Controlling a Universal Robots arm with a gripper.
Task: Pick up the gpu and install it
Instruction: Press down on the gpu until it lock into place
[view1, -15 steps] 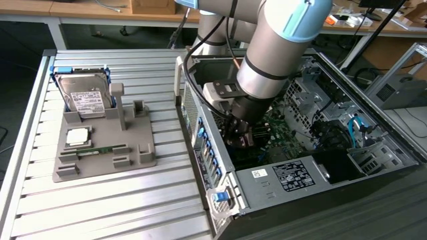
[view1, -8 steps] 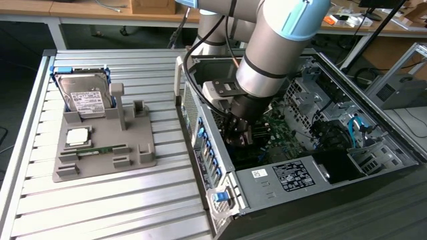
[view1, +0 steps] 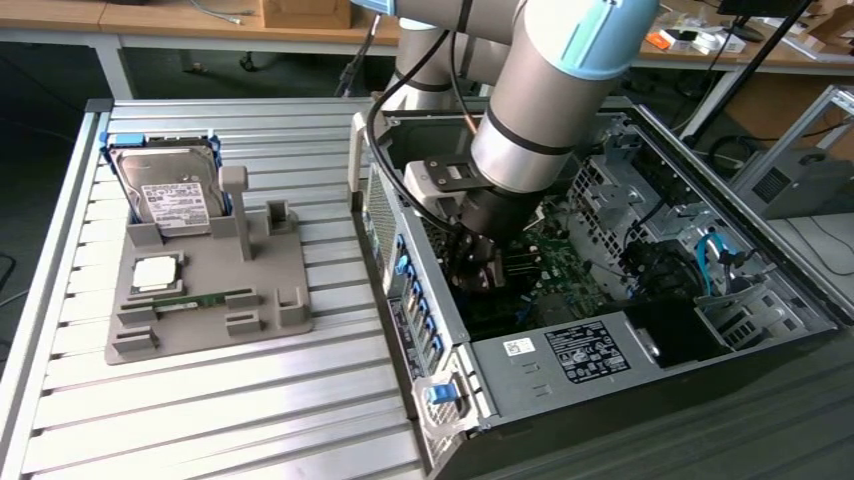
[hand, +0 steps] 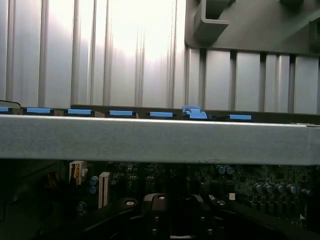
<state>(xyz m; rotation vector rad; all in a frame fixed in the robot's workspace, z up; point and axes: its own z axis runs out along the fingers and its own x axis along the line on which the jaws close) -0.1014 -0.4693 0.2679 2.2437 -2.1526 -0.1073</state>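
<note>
Dark knuckles of my gripper (hand: 161, 220) sit lowest in the wrist view, jaws closed tight. I cannot tell whether anything is pinched between them. In the exterior view the gripper is deep inside the open computer case (view1: 561, 350), pointing straight down at the motherboard (view1: 567, 265), near the case's rear wall with the blue slot clips (hand: 192, 112).

I can't pick out the gpu as a separate shape. There is a dark mass right under my jaws against the board, and my guess is the card is there, at or in its slot, long axis running along the board square to the grey case rail (hand: 160, 140). That's a judgement, not something seen.

Room is tight: drive cage and cables crowd the case side toward the exterior view's right, with the rail close beside me.

Outside the case, on the slatted tabletop (view1: 267, 400) toward its far left corner, is the grey fixture tray (view1: 214, 300). It carries the hard drive (view1: 167, 190), a processor chip (view1: 156, 270) and the memory stick (view1: 200, 298). Its two upright holders (view1: 238, 205) hold nothing.
</note>
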